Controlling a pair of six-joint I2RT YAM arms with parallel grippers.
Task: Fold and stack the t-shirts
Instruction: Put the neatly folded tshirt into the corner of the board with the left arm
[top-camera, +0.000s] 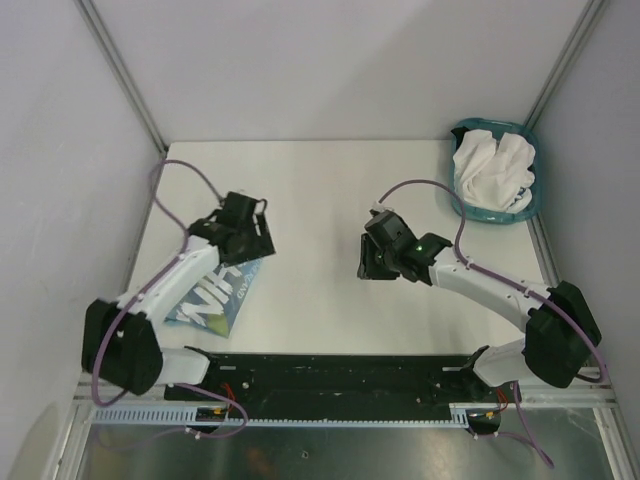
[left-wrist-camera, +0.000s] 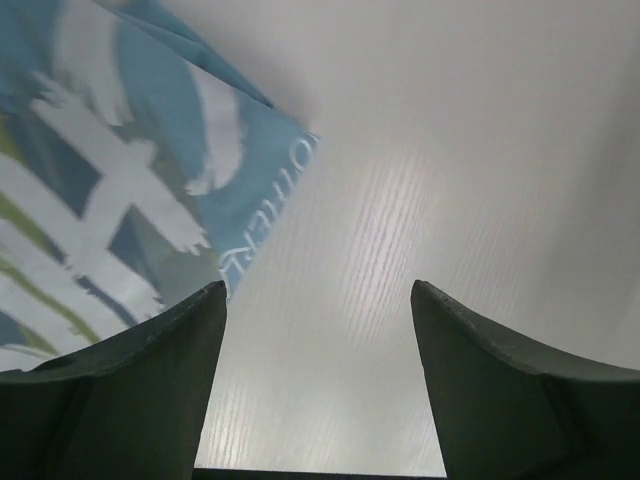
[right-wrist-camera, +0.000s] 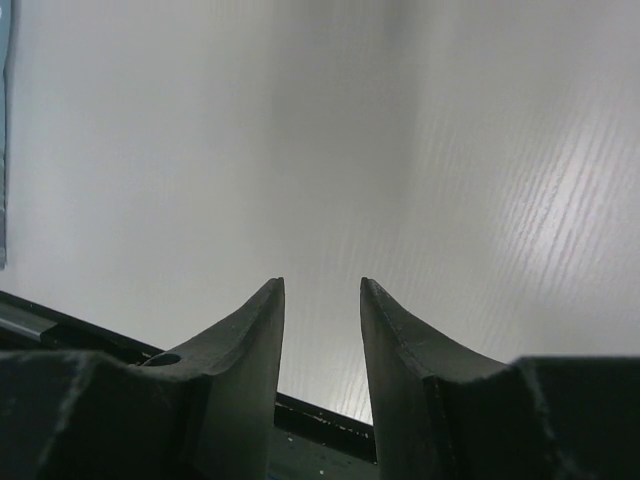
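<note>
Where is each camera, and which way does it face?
Top external: above and behind, looking down on the table, left arm and right arm visible.
Left wrist: past the left gripper at the blue t-shirt.
Right wrist: past the right gripper at the table.
Shared: top and left wrist show the blue t-shirt.

The left arm (top-camera: 185, 272) holds its jaws wide apart, the right arm (top-camera: 485, 288) its jaws narrowly parted.

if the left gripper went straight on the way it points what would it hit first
The left gripper would most likely meet bare table; the blue shirt lies just beside that line, though depth is unclear.
</note>
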